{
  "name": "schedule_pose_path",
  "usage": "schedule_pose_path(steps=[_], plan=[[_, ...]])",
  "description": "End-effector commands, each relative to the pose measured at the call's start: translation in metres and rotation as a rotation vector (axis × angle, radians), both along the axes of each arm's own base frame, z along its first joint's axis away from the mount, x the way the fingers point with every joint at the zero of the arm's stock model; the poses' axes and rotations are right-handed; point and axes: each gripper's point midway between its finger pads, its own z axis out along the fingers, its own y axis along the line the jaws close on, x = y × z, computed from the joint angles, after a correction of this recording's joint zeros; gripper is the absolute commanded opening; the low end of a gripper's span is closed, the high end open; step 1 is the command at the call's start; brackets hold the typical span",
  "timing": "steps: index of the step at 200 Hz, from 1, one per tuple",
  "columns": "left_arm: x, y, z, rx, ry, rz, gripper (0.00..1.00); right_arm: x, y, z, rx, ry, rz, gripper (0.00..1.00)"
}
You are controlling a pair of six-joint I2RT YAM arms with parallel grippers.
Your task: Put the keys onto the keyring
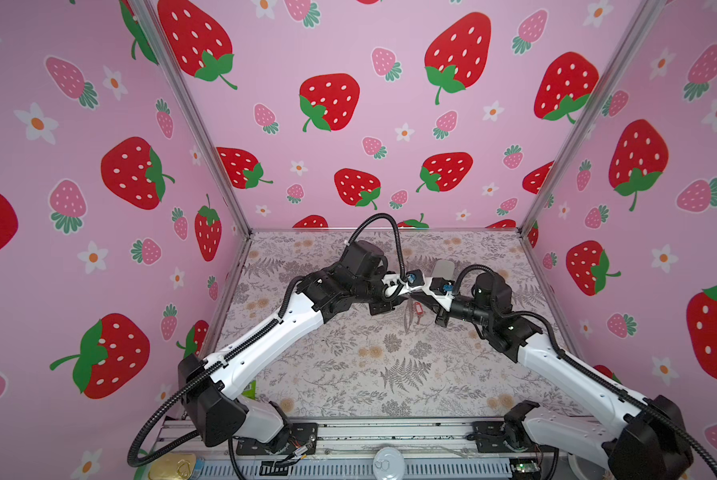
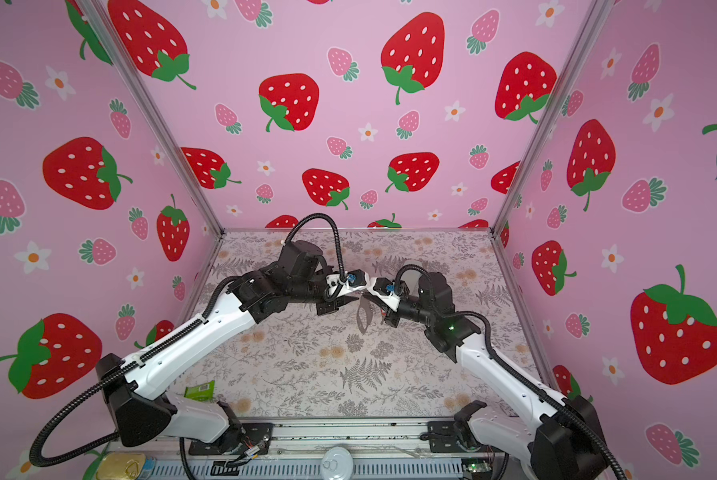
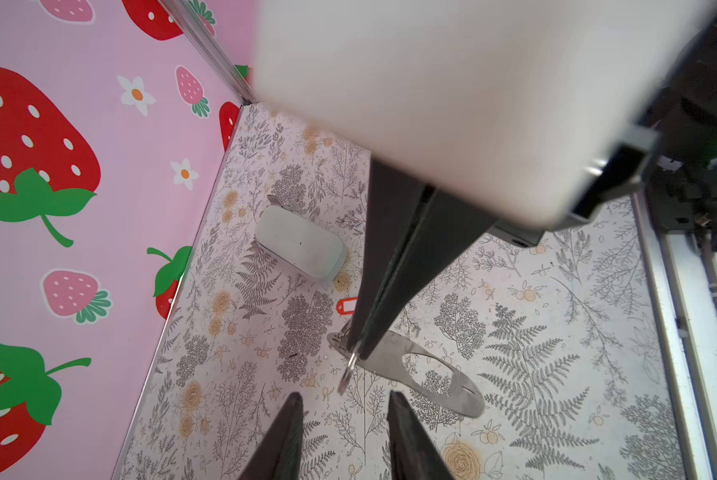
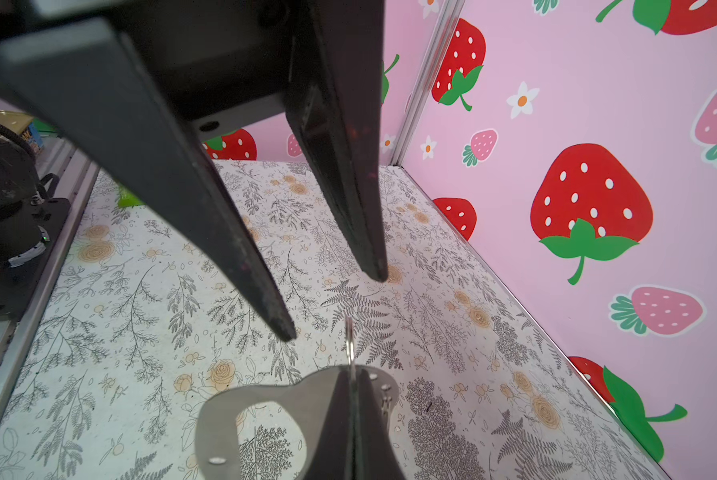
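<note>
Grey keyring [image 3: 465, 395] strap, silver ring, clamped in right gripper [image 3: 357, 352].
Left gripper [image 3: 344, 395] apart; red-tagged key [image 3: 345, 306] half hidden behind, case [image 3: 300, 243] beyond.

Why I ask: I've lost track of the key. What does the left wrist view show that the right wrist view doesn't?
Only the left wrist view shows the keys, seen as a red tag partly behind the right gripper, and the pale green case nearby. Only the right wrist view shows a green packet and a tin can past the table's edge. Both show the keyring, its silver ring pinched by the shut right gripper, with the left gripper facing it, fingers apart and holding nothing.
</note>
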Motion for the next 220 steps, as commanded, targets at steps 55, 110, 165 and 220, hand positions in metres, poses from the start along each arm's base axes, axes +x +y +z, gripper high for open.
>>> schedule_pose_path(steps=[55, 110, 165, 220], plan=[[-0.003, -0.011, 0.013, -0.047, 0.001, -0.044, 0.32, -0.013, 0.002, 0.028, 0.044, -0.043, 0.06, 0.03], [-0.006, -0.014, 0.017, -0.078, -0.005, -0.064, 0.23, -0.015, 0.003, 0.029, 0.063, -0.027, 0.067, 0.03], [-0.013, -0.009, 0.012, -0.074, -0.024, -0.081, 0.19, -0.015, 0.002, 0.036, 0.086, -0.043, 0.061, 0.03], [-0.012, -0.007, 0.011, -0.083, -0.04, -0.078, 0.18, -0.018, 0.003, 0.036, 0.089, -0.051, 0.08, 0.04]])
